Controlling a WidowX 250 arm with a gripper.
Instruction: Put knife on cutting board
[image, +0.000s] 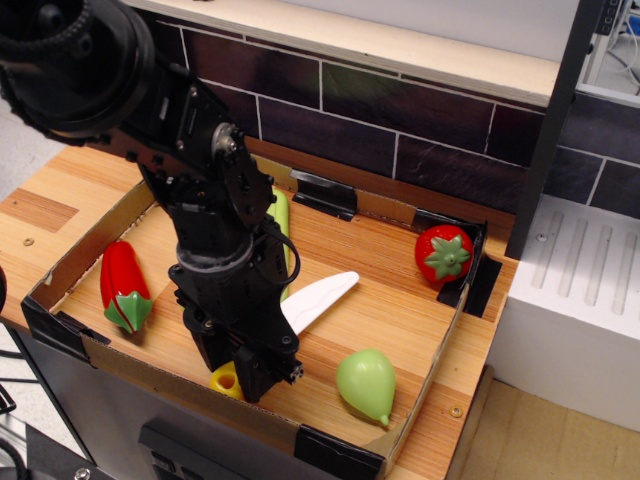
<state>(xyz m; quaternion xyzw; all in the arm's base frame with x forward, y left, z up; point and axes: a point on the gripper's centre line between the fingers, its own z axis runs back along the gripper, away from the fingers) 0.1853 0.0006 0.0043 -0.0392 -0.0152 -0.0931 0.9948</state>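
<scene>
Tool (243, 372) over knife (315, 298) handle; blade juts right.

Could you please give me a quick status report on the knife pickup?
Gripper down over the knife handle; jaws hidden. Blade free, angled up-right. Cutting board mostly hidden behind arm.

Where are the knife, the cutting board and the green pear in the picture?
knife (322, 298), the only view, on its white blade.
cutting board (283, 232), the only view, on its visible light-green edge behind the arm.
green pear (366, 381), the only view, on its body.
</scene>
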